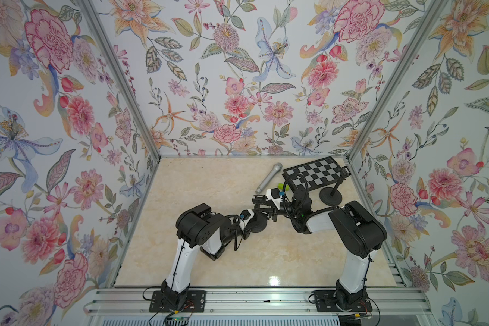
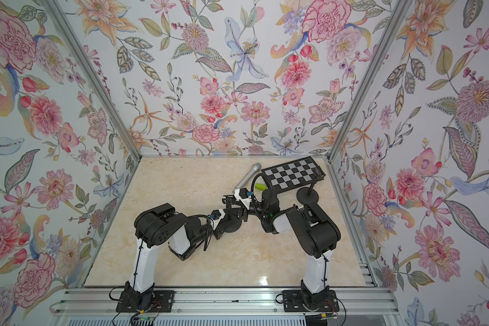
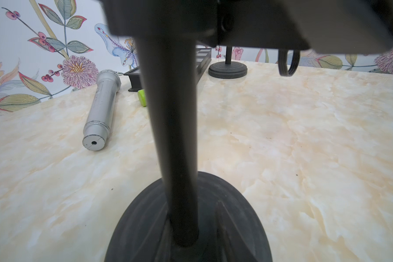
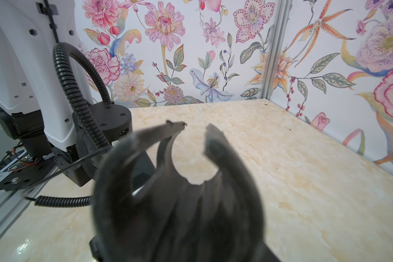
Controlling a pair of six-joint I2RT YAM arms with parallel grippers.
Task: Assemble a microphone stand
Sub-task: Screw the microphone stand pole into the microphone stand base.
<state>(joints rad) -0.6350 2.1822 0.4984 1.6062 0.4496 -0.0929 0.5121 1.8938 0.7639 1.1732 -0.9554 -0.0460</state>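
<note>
Clip-mounting step, I reckon. Left claw [image 1: 261,218] clamped on stand pole [image 3: 170,136], upright on base [image 3: 236,215], centre frame. Right claw [image 1: 266,209] closing on clip [image 4: 179,215] at pole top. Next: line up, seat clip. Mic [image 1: 268,178] lying higher in frame.

Our tabletop [image 1: 209,192] is a glossy cream slab with a marble look. Toward the back, a silver microphone [image 1: 268,178] lies flat on it, head end pointing away from us. A little green cylinder [image 1: 282,185] sits between the mic's handle and a black checkered board [image 1: 316,172], which fills the back right corner. We can't tell if the green bit touches the board. Just in front of the board stands a round black base [image 1: 330,196] with a thin rod [image 1: 338,185] rising from it. Nearer the middle, we've got a second round base [image 1: 259,224] sitting flat, its pole [image 3: 168,136] upright.
</note>
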